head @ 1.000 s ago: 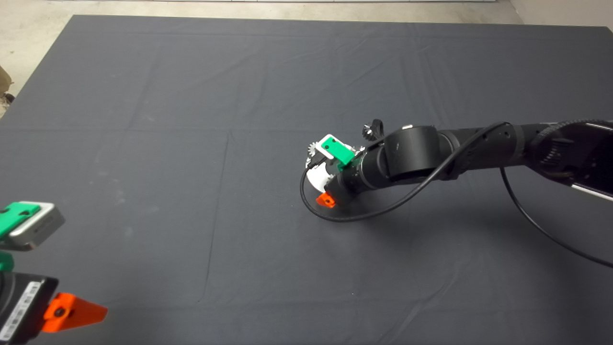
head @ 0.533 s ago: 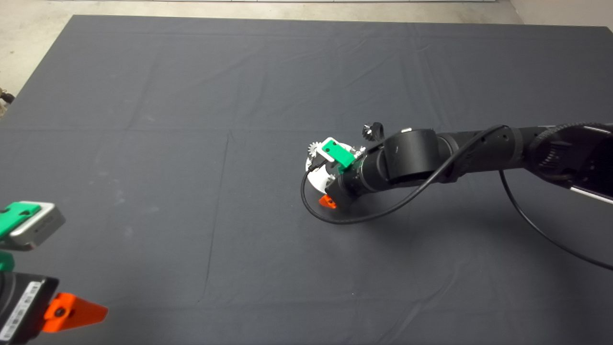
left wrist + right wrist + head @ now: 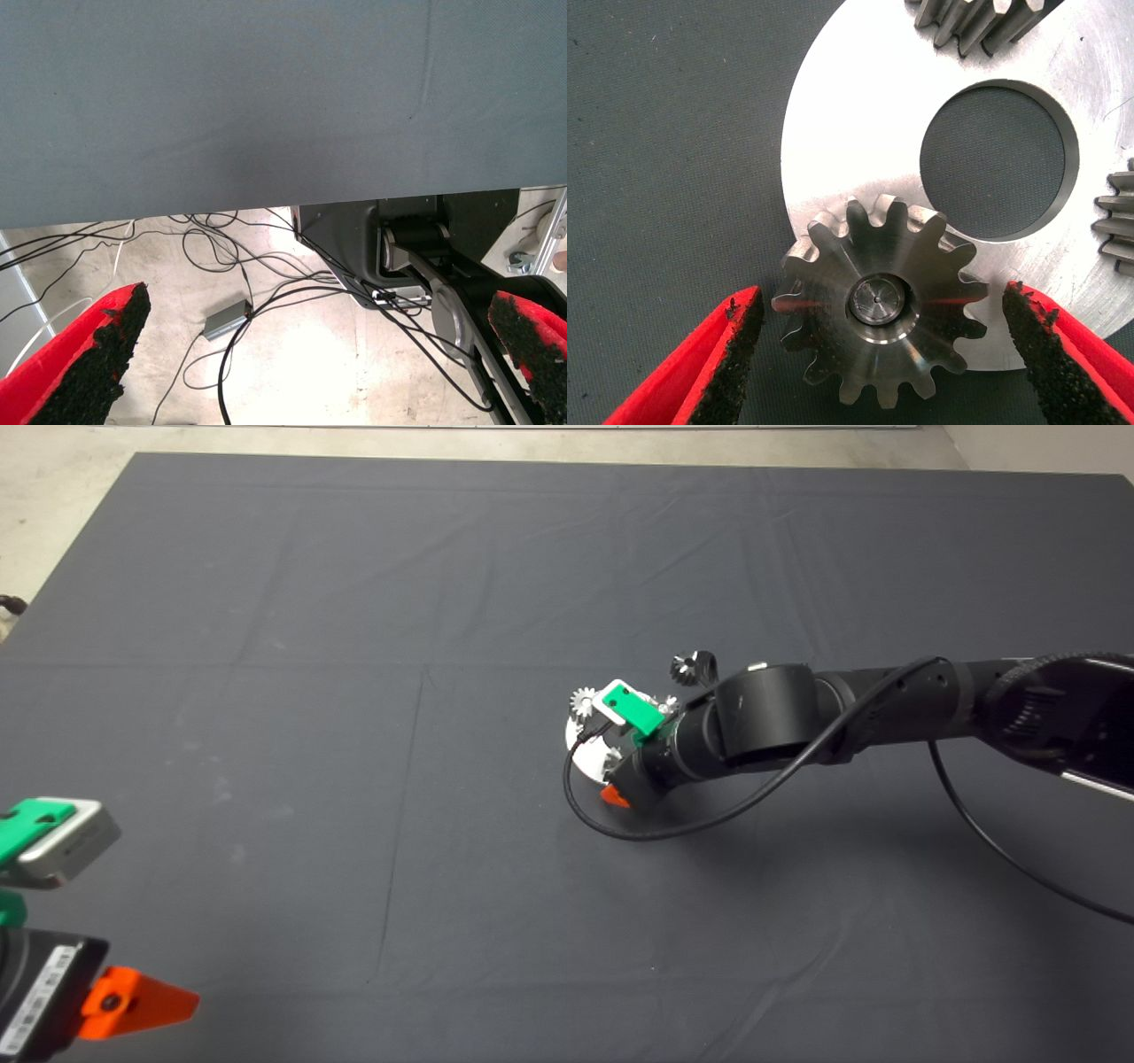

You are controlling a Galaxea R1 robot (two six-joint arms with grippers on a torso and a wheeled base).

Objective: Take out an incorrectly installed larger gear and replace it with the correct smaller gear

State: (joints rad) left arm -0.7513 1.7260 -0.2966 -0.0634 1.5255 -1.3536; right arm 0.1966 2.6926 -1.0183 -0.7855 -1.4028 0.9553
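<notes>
In the right wrist view the larger gear, dark grey steel with a bright hub, sits on a pin at the rim of a round silver plate. My right gripper is open, one finger on each side of this gear, with gaps to the teeth. In the head view the right gripper hangs over the plate and hides that gear. The smaller gear, blackish, lies on the mat just beyond the arm. My left gripper is parked at the lower left, open and empty.
A bright silver gear sits on the plate's far edge. The right wrist view shows parts of two other gears and a big round hole in the plate. A black cable loops above the mat beside the plate.
My right arm has shifted slightly to the right over the plate, so more of the bright silver gear and the blackish gear shows. The left arm has not moved.
</notes>
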